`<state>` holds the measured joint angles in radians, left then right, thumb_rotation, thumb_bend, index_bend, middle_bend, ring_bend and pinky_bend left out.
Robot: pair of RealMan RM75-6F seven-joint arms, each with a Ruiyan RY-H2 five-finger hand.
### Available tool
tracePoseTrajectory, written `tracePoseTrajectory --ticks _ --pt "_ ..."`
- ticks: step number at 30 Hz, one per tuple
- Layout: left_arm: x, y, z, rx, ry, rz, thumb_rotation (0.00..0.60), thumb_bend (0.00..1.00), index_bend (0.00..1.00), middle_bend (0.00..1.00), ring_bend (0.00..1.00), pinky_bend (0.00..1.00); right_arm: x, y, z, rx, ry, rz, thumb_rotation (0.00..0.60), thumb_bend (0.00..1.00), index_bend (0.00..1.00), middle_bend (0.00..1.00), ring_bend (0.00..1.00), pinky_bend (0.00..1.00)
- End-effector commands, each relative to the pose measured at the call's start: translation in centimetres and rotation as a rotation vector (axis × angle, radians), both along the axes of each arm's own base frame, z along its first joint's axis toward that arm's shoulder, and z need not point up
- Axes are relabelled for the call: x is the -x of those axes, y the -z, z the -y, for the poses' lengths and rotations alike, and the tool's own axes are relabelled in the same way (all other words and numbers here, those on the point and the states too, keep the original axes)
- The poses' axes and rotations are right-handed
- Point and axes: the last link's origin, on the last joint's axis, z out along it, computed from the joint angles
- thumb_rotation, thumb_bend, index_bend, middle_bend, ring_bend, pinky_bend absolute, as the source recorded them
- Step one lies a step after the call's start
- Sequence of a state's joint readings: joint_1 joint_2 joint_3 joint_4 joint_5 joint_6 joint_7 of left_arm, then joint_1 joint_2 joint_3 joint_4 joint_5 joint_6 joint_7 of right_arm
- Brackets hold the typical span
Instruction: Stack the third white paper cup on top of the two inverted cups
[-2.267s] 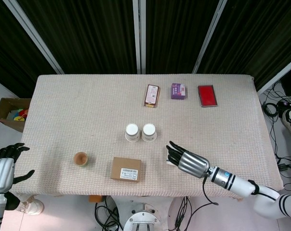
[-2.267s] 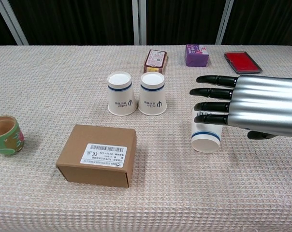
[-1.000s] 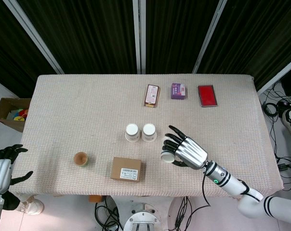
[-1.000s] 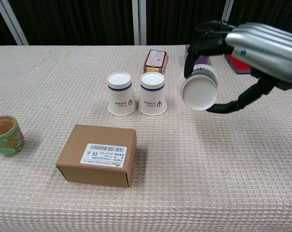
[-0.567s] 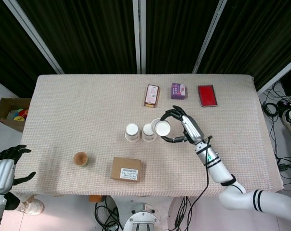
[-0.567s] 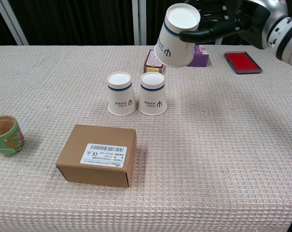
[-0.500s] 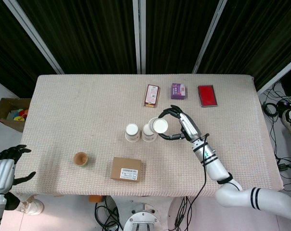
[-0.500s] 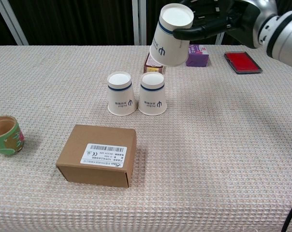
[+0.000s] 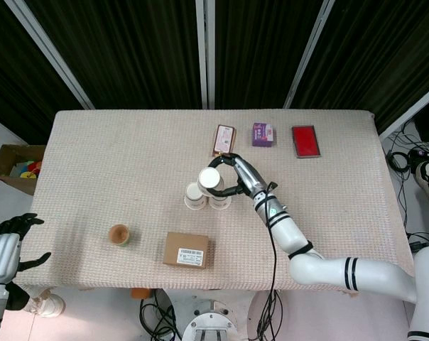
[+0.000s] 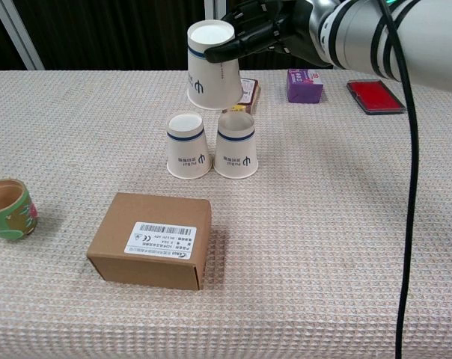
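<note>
Two inverted white paper cups stand side by side mid-table, the left cup [image 10: 187,146] [image 9: 193,198] and the right cup [image 10: 236,144] [image 9: 220,201]. My right hand [image 10: 265,28] [image 9: 236,177] holds a third inverted white cup [image 10: 212,66] [image 9: 210,180] in the air just above the pair, over the gap between them, not touching them. My left hand [image 9: 14,234] hangs open off the table's near left corner, holding nothing.
A brown cardboard box [image 10: 151,240] lies in front of the cups. A small brown-green cup [image 10: 8,209] stands at the left. At the back lie a brown packet [image 9: 224,139], a purple box [image 10: 304,84] and a red case [image 10: 374,96].
My right hand has carried the third cup up and leftward, from the table right of the pair to over the gap between the two cups. The left hand has stayed put.
</note>
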<state>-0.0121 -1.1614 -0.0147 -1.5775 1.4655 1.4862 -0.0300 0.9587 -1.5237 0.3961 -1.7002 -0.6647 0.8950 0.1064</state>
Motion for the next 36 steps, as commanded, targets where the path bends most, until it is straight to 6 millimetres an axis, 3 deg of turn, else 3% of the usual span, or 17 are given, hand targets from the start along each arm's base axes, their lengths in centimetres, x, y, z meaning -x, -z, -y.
tracePoseTrajectory --ticks 1,10,36 --pt "0.2 0.2 -0.2 0.005 -0.001 0.001 0.600 0.05 0.32 0.23 0.21 0.23 -1.7 1.1 -0.1 -0.008 -0.021 -0.059 0.600 0.21 0.52 0.36 0.17 0.03" --pt "0.5 0.2 -0.1 0.007 -0.001 0.014 0.600 0.05 0.32 0.23 0.21 0.23 -2.0 2.9 0.3 -0.065 0.054 0.018 0.600 0.21 0.50 0.35 0.16 0.03" --pt "1.1 0.5 0.2 0.013 -0.020 0.033 0.600 0.05 0.31 0.23 0.21 0.23 -0.1 2.9 0.4 -0.074 0.086 0.004 0.600 0.21 0.42 0.31 0.14 0.00"
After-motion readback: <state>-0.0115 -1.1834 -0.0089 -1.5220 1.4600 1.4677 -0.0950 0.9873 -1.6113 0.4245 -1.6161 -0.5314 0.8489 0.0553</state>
